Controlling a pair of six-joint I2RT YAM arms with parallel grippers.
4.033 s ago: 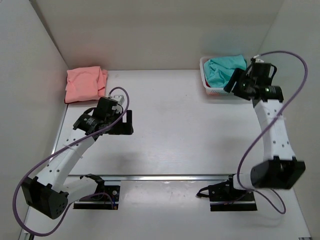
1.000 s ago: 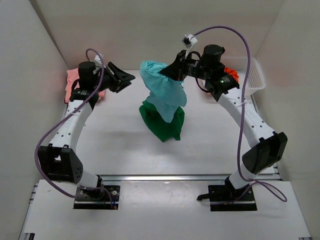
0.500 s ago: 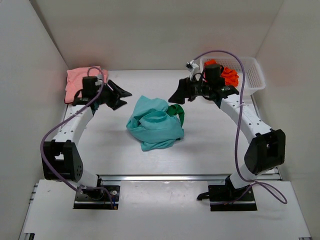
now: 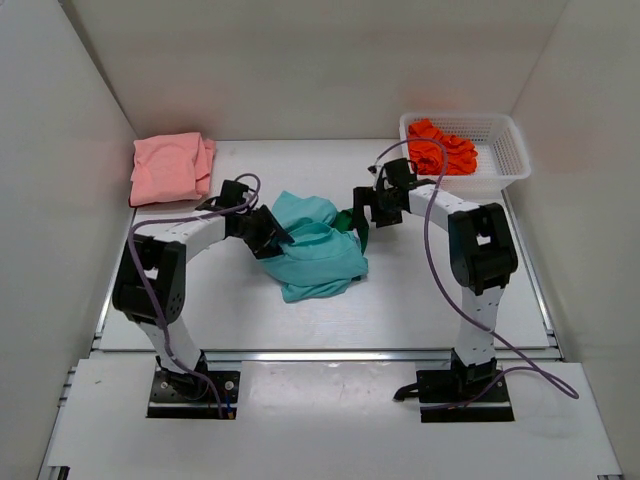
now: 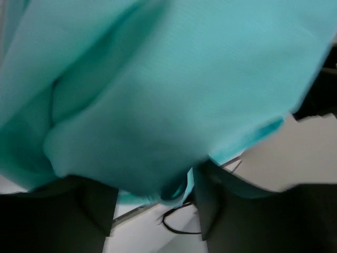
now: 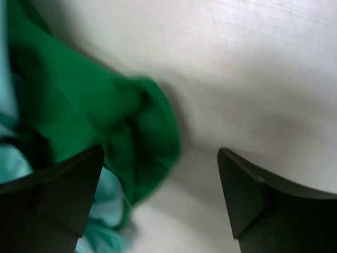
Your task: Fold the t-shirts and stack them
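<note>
Enclosure: white walls on three sides, white matte table (image 4: 420,290)
Pink tee (image 4: 170,168): folded, at the far left corner, well apart from the heap
Teal tee (image 4: 312,248): crumpled heap mid-table, lying over the dark green tee (image 4: 357,225), of which only a strip shows on the heap's right side
Left gripper (image 5: 155,197): at the heap's left edge; jaws apart, teal cloth sagging into the gap, nothing pinched as far as I can judge
Right gripper (image 6: 159,158): released, jaws wide, low over the table just beside the green hem, grasping nothing
Step in hand: separating the two tees, I judge; take one layer only in each gripper (left the teal, right the green), lift the green clear of the teal, then spread it flat before any fold
Risk: a deep bite would drag both garments together
Hidden: most of the green tee; collars and sleeves of either not identifiable; left wrist view blurred, filled with teal
Far right corner: basket (image 4: 505,150) holding orange cloth (image 4: 440,148) — what kind, unclear
</note>
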